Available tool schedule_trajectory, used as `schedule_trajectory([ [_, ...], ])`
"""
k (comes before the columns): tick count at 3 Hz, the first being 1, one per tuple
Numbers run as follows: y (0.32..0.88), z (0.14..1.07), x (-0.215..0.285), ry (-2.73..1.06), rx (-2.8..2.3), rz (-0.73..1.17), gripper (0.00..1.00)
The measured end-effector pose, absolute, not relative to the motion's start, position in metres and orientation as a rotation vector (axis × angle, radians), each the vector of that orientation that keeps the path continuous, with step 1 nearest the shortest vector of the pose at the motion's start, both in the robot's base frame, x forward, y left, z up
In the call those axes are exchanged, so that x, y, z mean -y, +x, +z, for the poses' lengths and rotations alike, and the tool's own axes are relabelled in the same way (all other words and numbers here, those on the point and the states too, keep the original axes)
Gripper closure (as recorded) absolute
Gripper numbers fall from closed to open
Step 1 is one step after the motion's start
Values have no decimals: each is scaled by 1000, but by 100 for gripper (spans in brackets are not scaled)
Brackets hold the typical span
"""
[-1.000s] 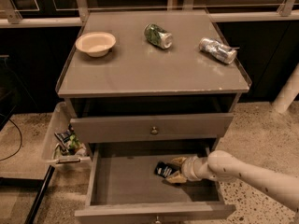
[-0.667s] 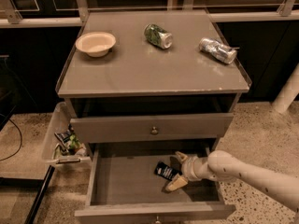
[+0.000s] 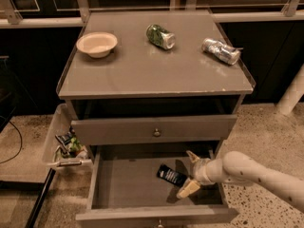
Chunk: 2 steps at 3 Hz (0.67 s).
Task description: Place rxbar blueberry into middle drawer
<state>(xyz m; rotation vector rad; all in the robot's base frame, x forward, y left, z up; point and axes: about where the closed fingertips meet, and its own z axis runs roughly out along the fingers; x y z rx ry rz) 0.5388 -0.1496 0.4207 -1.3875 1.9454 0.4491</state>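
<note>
The middle drawer [image 3: 123, 194] is pulled out below the cabinet top, grey with a bare floor. The rxbar blueberry [image 3: 171, 175], a dark flat bar with white print, lies flat on the drawer floor toward the right. My gripper [image 3: 191, 173] is inside the drawer just right of the bar, its two pale fingers [image 3: 188, 188] spread apart and open, nothing between them. The white arm [image 3: 256, 175] reaches in from the right.
Above is a shut drawer front with a round knob [image 3: 156, 133]. On the cabinet top [image 3: 142, 75] sit a beige bowl [image 3: 97, 43], a green-labelled can [image 3: 160, 36] and a crushed silver can [image 3: 220, 51]. A clear side bin [image 3: 64, 146] with packets hangs at the left.
The gripper has opened and drawn slightly back to the right; the bar now lies free on the drawer floor.
</note>
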Motion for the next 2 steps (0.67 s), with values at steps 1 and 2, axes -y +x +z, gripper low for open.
schedule_trajectory([
  [1, 512, 470, 175, -1398, -1889, 472, 0],
  [2, 480, 520, 201, -1410, -1839, 486, 0],
])
